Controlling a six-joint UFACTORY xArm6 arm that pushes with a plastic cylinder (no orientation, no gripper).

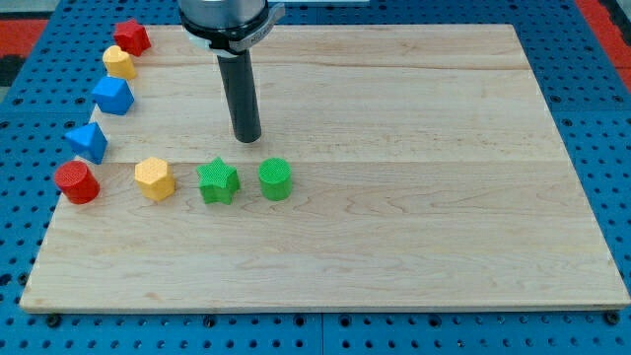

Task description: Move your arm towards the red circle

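Note:
The red circle [77, 182] is a short red cylinder at the view's left edge of the wooden board [414, 227], about mid-height. My tip [246, 138] rests on the board well to the right of it and a little higher in the view. The tip stands just above the green star [218, 182] and the green circle [275, 179], touching neither. A yellow hexagon [154, 178] lies between the red circle and the green star.
Along the left edge above the red circle lie a blue triangle [88, 142], a blue block [113, 96], a yellow block [119, 62] and a red block [131, 37]. A blue pegboard [611, 148] surrounds the board.

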